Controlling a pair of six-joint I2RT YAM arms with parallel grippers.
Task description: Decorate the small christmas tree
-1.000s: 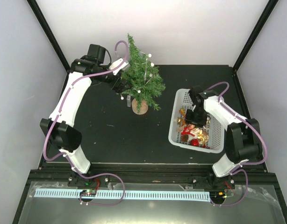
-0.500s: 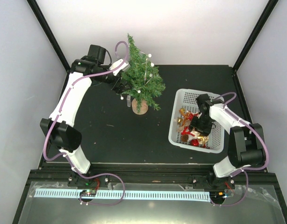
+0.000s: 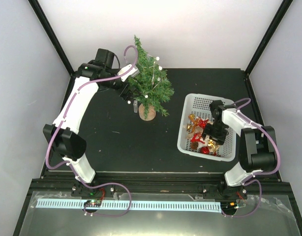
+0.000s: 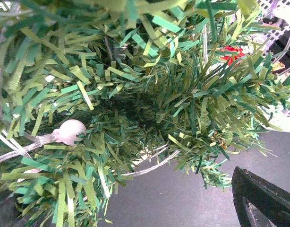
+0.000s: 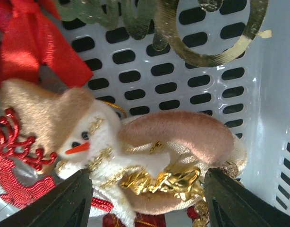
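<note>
Ornaments (image 3: 194, 125) lay heaped in the white basket (image 3: 191, 101) on the right side of the black table (image 3: 106, 142), nearest the arm bases, and the right gripper (image 5: 147, 182) was down among them. Its fingers (image 5: 64, 203) stood well spread on either side of a plush snowman ornament (image 5: 100, 146) with a tan hat and a carrot nose. In the wrist view neither finger pressed on it, so the jaws were open and held nothing. Around the snowman lay a red ribbon bow (image 5: 36, 47), a red reindeer (image 5: 15, 163) and a gold ring (image 5: 220, 42). Farther back and to the left, the small christmas tree (image 3: 150, 83) stood upright in its brown pot (image 3: 147, 113) near the rear middle of the table, well apart from the basket. The left gripper (image 3: 129, 94) hung against the tree's left flank, spread wide and empty, with mostly needles before its camera. A clear wire (image 4: 20, 144) with small white bulbs (image 4: 72, 131) ran through the branches, so a light string seemed already in place. No basket ornament could be seen hanging on the tree, and the basket looked far from emptied. By that showing the decorating had barely begun, and picking up the snowman appeared to be the step in hand.
</note>
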